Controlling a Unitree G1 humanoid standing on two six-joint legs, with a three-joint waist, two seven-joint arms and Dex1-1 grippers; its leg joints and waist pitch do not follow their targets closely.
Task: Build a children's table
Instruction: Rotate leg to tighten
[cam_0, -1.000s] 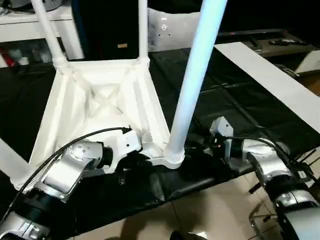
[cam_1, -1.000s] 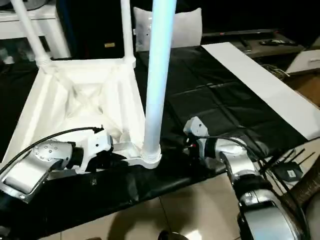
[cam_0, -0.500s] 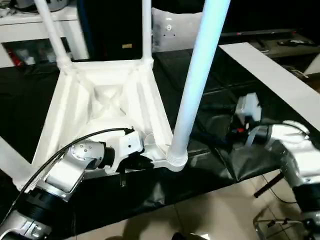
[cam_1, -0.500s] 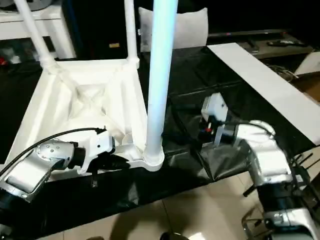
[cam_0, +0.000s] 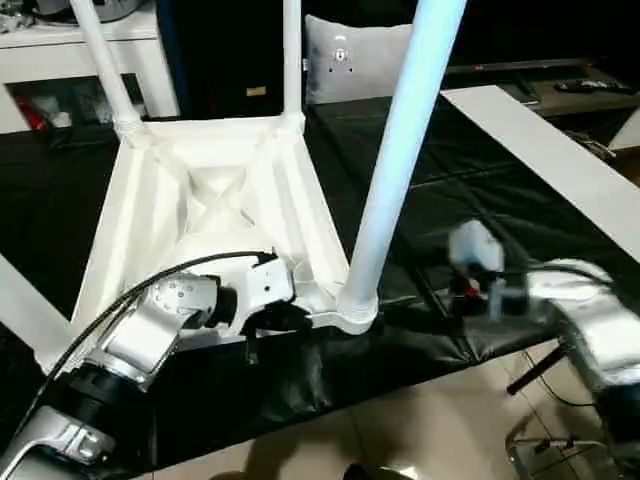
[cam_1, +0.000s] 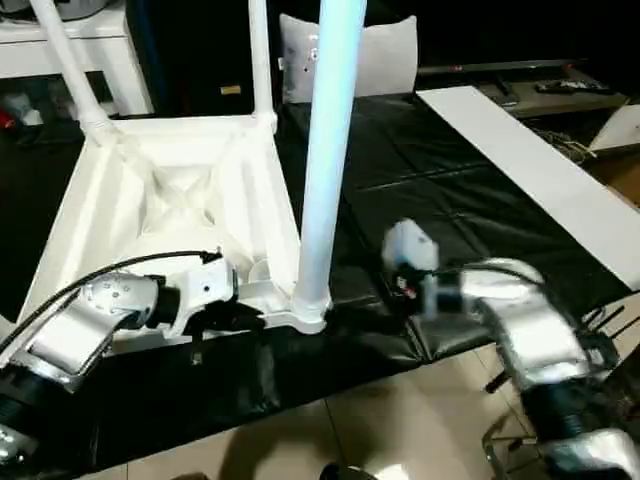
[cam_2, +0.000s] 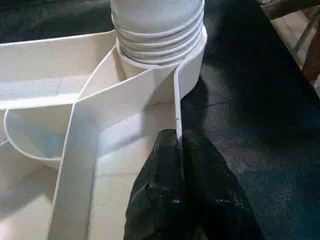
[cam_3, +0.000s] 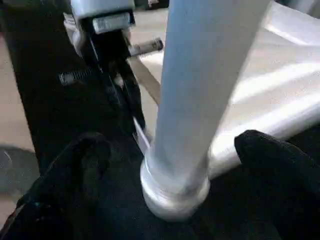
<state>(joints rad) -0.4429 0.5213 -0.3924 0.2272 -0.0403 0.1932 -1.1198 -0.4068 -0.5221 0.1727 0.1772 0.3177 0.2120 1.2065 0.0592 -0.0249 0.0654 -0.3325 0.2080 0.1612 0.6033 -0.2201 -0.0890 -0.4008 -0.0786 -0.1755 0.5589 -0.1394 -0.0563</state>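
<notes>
Left gripper (cam_2: 177, 150) pinching tabletop (cam_0: 200, 200) rim — right gripper (cam_3: 170, 165) spread, facing leg (cam_3: 200, 100)

1. Your white plastic table top (cam_0: 200, 215) lies upside down on the black cover, ribbed underside facing up.
2. The near leg (cam_0: 395, 160) stands upright in its round corner socket (cam_2: 187, 65), threaded collar (cam_2: 157, 37) seated at the rim.
3. Two far legs (cam_0: 105, 65) (cam_0: 291, 60) stand upright in the far corners.
</notes>
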